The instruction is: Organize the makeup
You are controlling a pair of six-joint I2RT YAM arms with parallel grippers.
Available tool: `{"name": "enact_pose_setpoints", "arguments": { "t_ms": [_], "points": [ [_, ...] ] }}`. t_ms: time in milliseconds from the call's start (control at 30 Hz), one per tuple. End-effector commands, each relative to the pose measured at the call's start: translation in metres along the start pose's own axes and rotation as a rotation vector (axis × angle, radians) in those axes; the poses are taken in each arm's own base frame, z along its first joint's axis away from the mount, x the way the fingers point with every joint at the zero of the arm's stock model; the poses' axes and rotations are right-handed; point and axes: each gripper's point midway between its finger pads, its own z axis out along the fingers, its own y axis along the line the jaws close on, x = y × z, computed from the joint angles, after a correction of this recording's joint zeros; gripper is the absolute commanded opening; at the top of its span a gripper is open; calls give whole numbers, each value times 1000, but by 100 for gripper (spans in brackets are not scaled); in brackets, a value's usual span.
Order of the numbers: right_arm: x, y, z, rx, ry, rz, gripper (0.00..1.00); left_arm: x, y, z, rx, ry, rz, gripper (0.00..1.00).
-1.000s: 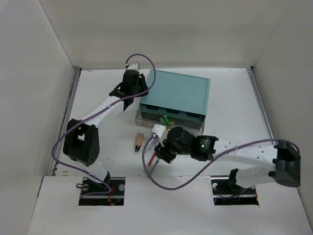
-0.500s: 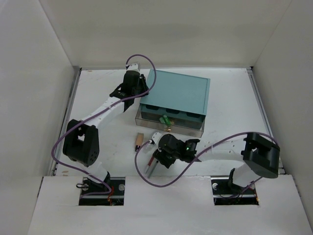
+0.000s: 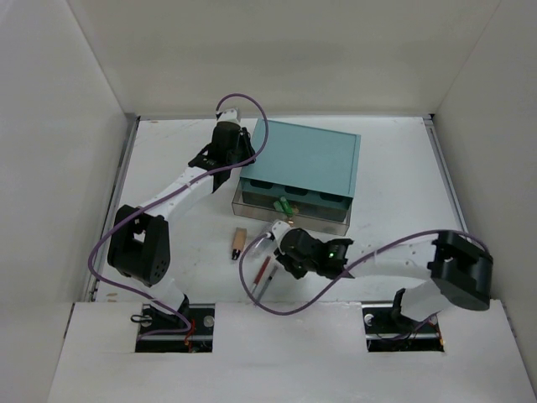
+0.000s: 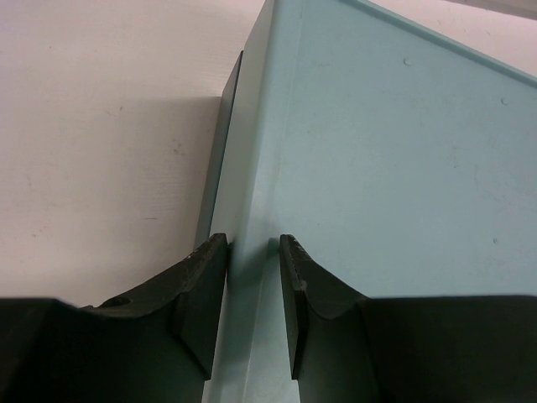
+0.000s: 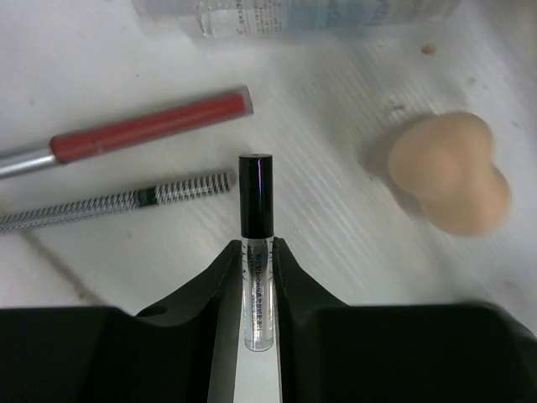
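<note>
In the right wrist view my right gripper (image 5: 256, 248) is shut on a clear tube (image 5: 256, 210) with a black cap, which lies lengthwise between the jaws above the table. To its left lie a red pencil (image 5: 151, 128) and a grey striped pencil (image 5: 126, 200). A peach sponge (image 5: 449, 172) rests to the right. From above, the right gripper (image 3: 285, 252) is just in front of the clear drawer (image 3: 327, 220), which holds green tubes (image 3: 284, 204). A tan tube (image 3: 239, 243) lies to the left. My left gripper (image 4: 253, 252) is shut on the left edge of the teal box (image 4: 377, 151).
A clear bottle (image 5: 294, 13) lies at the top of the right wrist view. The teal box (image 3: 302, 159) stands mid-table with its drawer pulled out toward the arms. White walls enclose the table on three sides.
The right gripper has shifted right and toward the drawer and closed on the clear tube. The red and grey pencils now show beside it. The left arm has not moved.
</note>
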Motion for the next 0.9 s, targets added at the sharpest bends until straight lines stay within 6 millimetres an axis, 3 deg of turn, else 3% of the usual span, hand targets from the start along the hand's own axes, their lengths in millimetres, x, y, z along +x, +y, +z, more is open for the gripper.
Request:
{"name": "enact_pose_setpoints", "arguments": {
  "t_ms": [0, 233, 333, 467, 600, 700, 733, 767, 867],
  "points": [
    [-35, -2, -39, -1, -140, 39, 10, 49, 21, -2, -72, 153, 39, 28],
    [-121, 11, -140, -160, -490, -47, 7, 48, 20, 1, -70, 152, 37, 28],
    [-159, -20, -168, -87, -618, -70, 8, 48, 19, 1, -71, 152, 37, 28],
    [-185, -86, -163, 71, -638, -25, 8, 49, 19, 1, -74, 154, 36, 28],
    [-191, -117, -131, 132, -576, -5, 16, 48, 21, 2, -77, 152, 34, 28],
    [-190, -120, -121, 144, -555, -9, 24, 46, 21, 1, -78, 147, 32, 28],
    [-189, -121, -122, 149, -552, -10, 31, 45, 20, 1, -77, 145, 32, 28],
    [-189, -120, -126, 158, -556, -10, 45, 44, 19, 0, -75, 143, 32, 28],
    [-194, -105, -144, 156, -596, -32, 59, 42, 17, 0, -71, 138, 32, 28]
  ]
}}
